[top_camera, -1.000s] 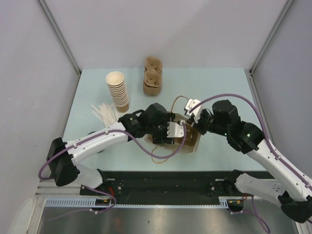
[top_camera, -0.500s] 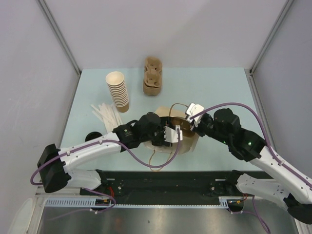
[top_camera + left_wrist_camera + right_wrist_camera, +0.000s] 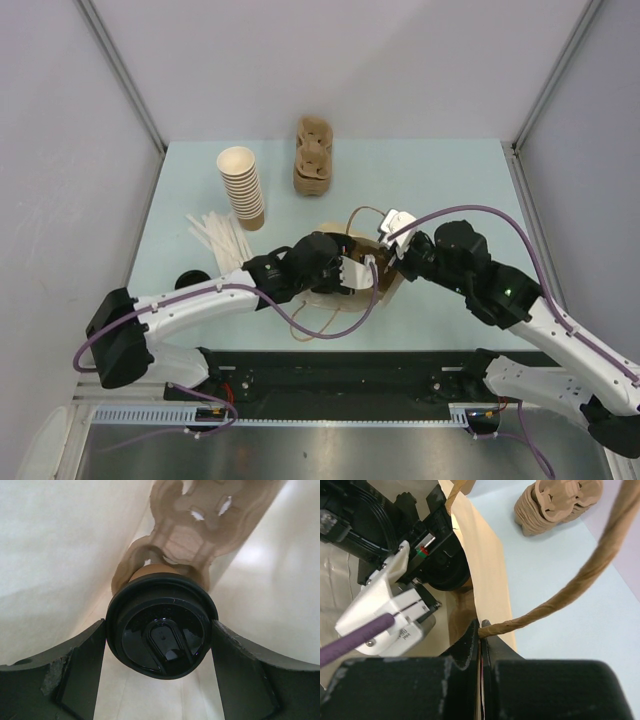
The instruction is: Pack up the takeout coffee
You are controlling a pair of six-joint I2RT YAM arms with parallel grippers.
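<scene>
Down inside the paper bag (image 3: 50,555), the takeout coffee (image 3: 162,645) has its bottom tucked into a brown cup tray (image 3: 200,530). I see its black lid facing my left wrist camera. My left gripper (image 3: 158,627) holds it, one finger on each side of the lid. My right gripper (image 3: 481,630) is squeezed tight on the bag's top edge, right by the string handle (image 3: 580,575). The bag lies on the blue table (image 3: 450,180).
</scene>
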